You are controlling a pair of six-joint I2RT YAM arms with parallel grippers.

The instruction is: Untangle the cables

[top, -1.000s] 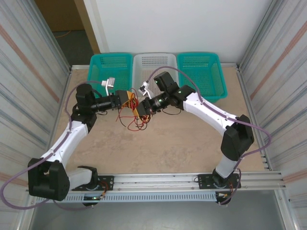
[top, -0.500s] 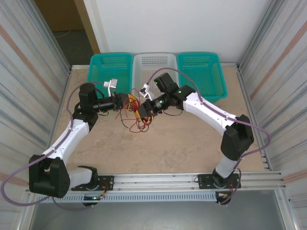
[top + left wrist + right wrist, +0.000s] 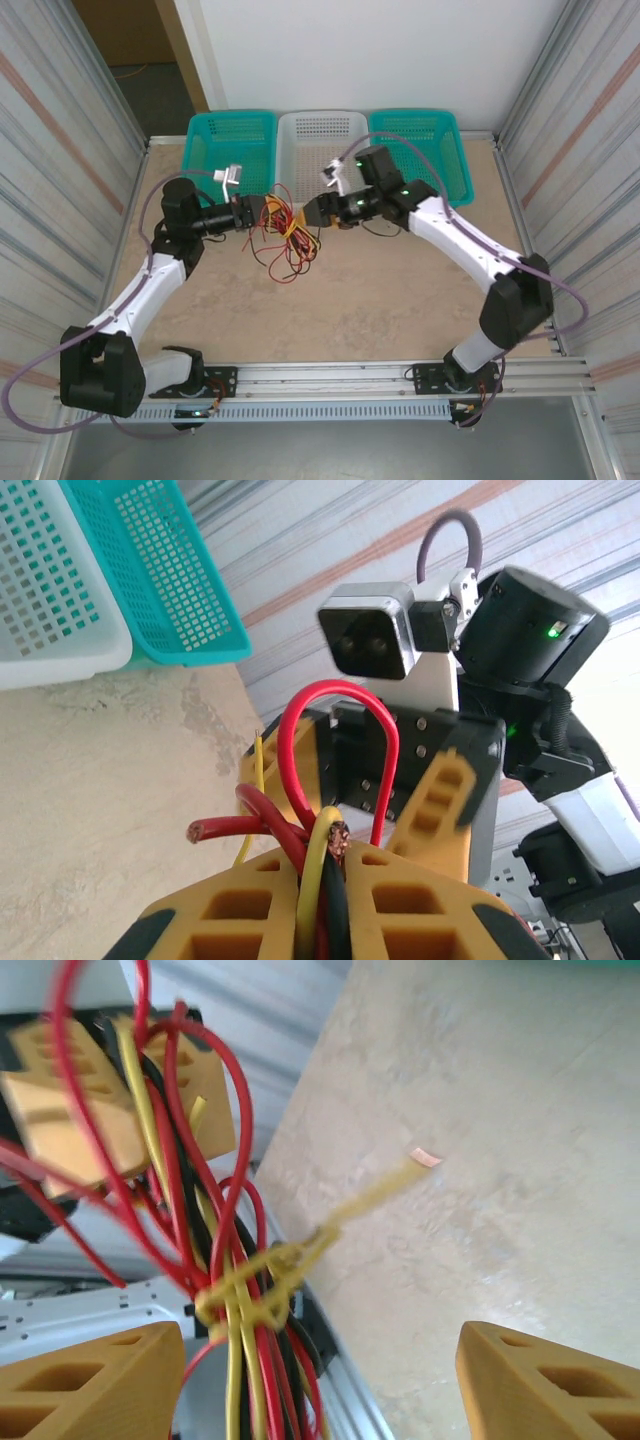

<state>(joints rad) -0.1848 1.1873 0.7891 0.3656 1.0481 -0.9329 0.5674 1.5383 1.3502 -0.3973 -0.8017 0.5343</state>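
Observation:
The cables (image 3: 284, 236) are a knotted bunch of thin red, yellow and black wires hanging above the middle of the table. My left gripper (image 3: 263, 213) is shut on one end of the bunch. In the left wrist view its fingers (image 3: 240, 910) pinch red, yellow and black strands (image 3: 330, 865), and a red loop (image 3: 335, 695) stands above them. My right gripper (image 3: 312, 212) faces it from the right, open and apart from the wires. In the right wrist view the gripper (image 3: 320, 1365) holds nothing, and the bundle with its yellow knot (image 3: 250, 1285) hangs by the left finger (image 3: 95, 1380).
Three baskets line the far edge: teal (image 3: 232, 140), white (image 3: 322, 135) and teal (image 3: 420, 150). Corrugated metal walls close both sides. The left gripper's fingers (image 3: 70, 1100) show behind the wires in the right wrist view. Bare tabletop (image 3: 360, 300) lies in front of the grippers.
The left gripper closed on the cables. The right gripper then opened, let go of the bunch and drew back to the right; the wires now hang from the left gripper alone.

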